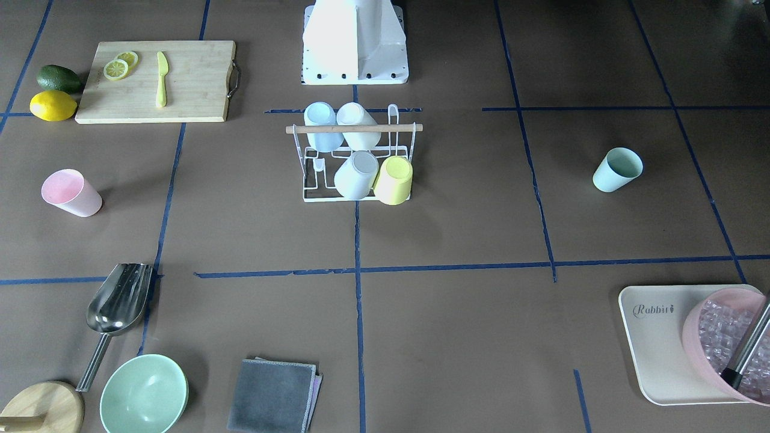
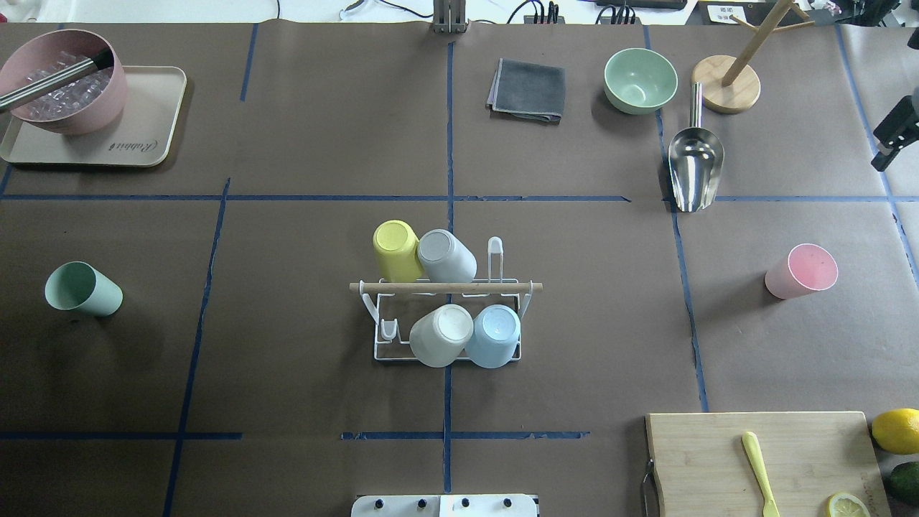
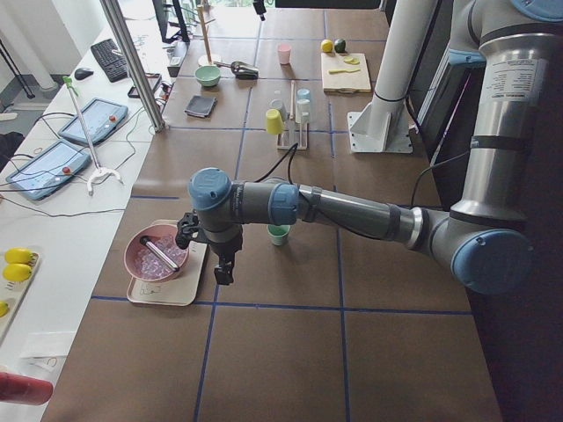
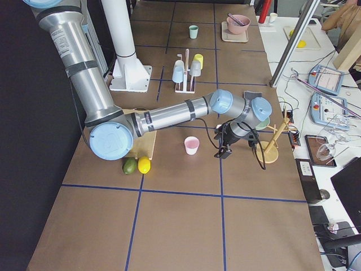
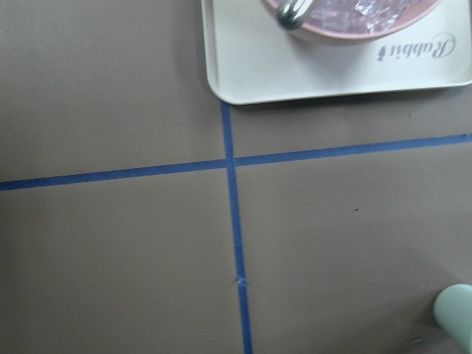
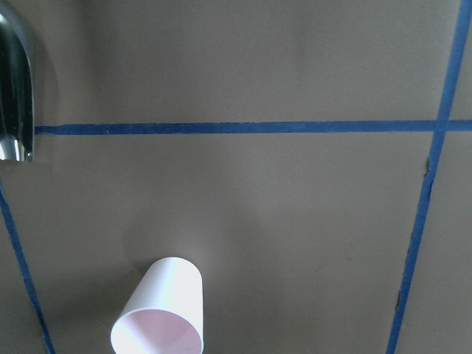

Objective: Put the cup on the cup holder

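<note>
While the tray (image 1: 656, 355) reads "Rabbit", both arms' jaws stand open.

Reading the clock from behind the arms, twelve pointing away from me: the cup holder (image 2: 445, 287) sits mid-table with four cups (image 2: 441, 334) on it, two near me and two beyond. The left loose cup (image 2: 82, 289) is at nine, the right loose cup (image 2: 800, 271) at three. The tray (image 2: 154, 136) carrying the tub (image 2: 72, 122) lies at ten, the bowl (image 2: 639, 80) at one, the scoop (image 2: 695, 169) at two and the cutting board (image 2: 703, 459) at four.
</note>
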You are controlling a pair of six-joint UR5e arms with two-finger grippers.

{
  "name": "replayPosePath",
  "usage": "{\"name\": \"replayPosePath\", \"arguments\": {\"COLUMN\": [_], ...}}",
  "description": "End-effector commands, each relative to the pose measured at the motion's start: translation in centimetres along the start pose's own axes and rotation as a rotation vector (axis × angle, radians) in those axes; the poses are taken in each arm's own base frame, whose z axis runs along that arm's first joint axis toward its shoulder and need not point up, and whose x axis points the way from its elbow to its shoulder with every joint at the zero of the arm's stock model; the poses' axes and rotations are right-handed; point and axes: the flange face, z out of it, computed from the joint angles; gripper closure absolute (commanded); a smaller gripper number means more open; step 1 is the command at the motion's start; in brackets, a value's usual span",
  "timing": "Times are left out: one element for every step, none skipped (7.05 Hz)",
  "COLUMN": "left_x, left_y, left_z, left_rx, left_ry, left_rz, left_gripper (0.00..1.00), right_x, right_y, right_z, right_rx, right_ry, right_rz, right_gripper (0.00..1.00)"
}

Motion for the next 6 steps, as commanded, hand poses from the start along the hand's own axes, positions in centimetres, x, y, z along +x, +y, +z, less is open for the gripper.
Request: {"name": "replayPosePath", "arguments": {"left_x": [5.9, 8.4, 10.9, 14.8, 17.6, 20.6], "left_y": [-4.0, -5.2, -6.4, -8.0, -8.9, -9.3], "left_z": [-0.5, -0.2, -0.3, -0.3, -0.1, 1.1], "left_rx": [-0.064, -0.077, -0.074, -0.072, -0.076, -0.093], "left_ry": [0.001, 0.001, 0.002, -0.002, -0.025, -0.023], "left_rz": [0.033, 0.022, 0.046, 0.109, 0.145, 0.191], "left_gripper": [0.00, 0.00, 0.00, 0.00, 0.00, 0.00], "right_x": [-2.4, -3.0, -3.2, -4.0, -5.2, -6.0], "right_y": [-2.3, -3.4, -4.5, -4.4, -4.3, -4.3], "right_z": [3.4, 4.7, 5.7, 6.9, 8.5, 10.8], "right_rx": [-0.103, -0.135, -0.163, -0.198, -0.221, -0.258], "right_ry": [0.012, 0.014, 0.001, 0.009, 0.020, 0.033], "right_rz": [0.008, 0.016, 0.034, 0.038, 0.020, 0.008], "right_gripper": [0.00, 0.00, 0.00, 0.00, 0.00, 0.00]}}
